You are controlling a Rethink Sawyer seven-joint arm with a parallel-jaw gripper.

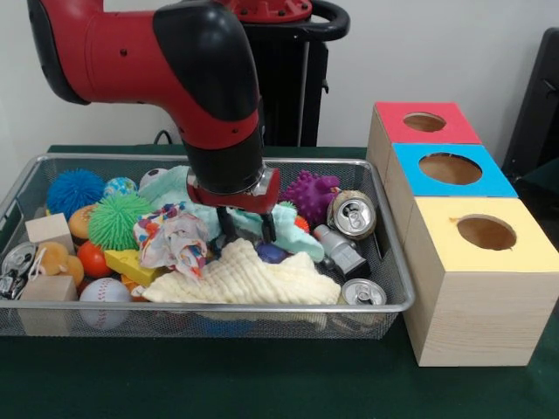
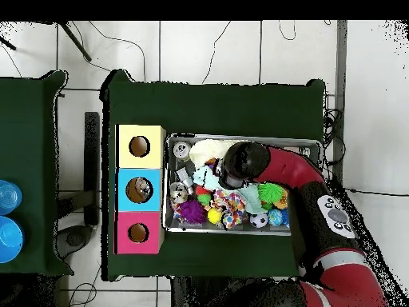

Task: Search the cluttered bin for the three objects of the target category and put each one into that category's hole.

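The end effector hangs low over the middle of the bin, its two dark fingers spread a little and holding nothing, their tips just above a pale mint cloth and beside a cream cloth. To one side lies a patterned cloth; toward the boxes lie two silver cans and, between them, a greyish capped container that may be a bottle, though no blue-and-white label shows. No clear bottle can be picked out for certain; any others are probably buried under the cloths. The hole in the blue-topped box sits on the desk just beside the bin, between the red and yellow boxes, and the overhead view hints at something already inside it. The risk, as I judge it, is that closing here snags cloth instead of a bottle, drags the pile, or that thin plastic slips or crumples.
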